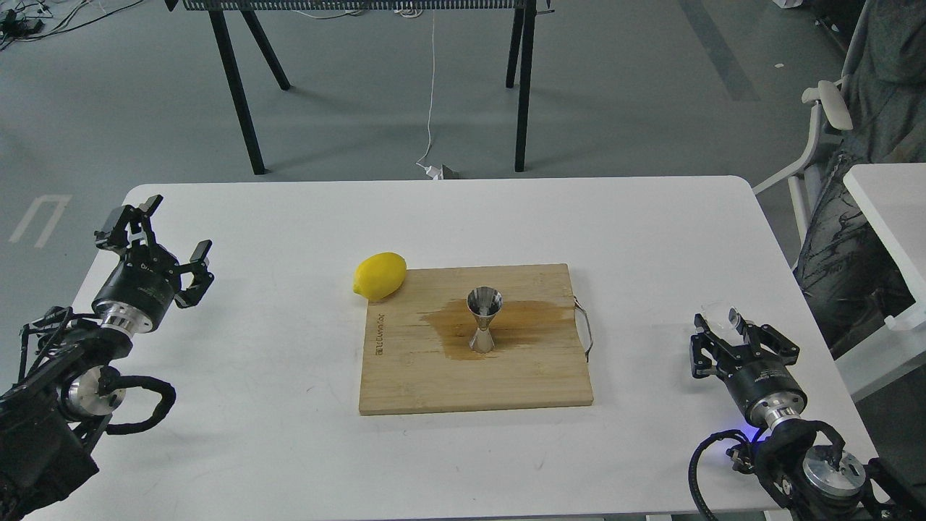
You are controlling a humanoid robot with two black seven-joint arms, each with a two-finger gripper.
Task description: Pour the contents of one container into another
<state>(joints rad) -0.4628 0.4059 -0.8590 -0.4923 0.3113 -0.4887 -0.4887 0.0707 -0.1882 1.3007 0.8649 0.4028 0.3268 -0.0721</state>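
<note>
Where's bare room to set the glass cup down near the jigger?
Bare board lies in front of the jigger, and bare table right of the board. The wet stain surrounds the jigger; the lemon crowds the board's far-left corner.

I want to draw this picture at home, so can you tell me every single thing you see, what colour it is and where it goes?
table: one, white, fills the middle of the view
cutting board: one, light wood with a brown wet stain, centre of the table
metal measuring cup: one, shiny silver, hourglass shape, standing upright on the stain
lemon: one, yellow, at the board's far left corner
small glass cup: one, clear, between the fingers of the right tool, near the table's right edge
black-legged stand: one, on the grey floor behind the table
chair: one, white, far right
second table: one, white, right edge
left tool: one, black, open and empty, over the table's left edge
right tool: one, black, around the glass cup
</note>
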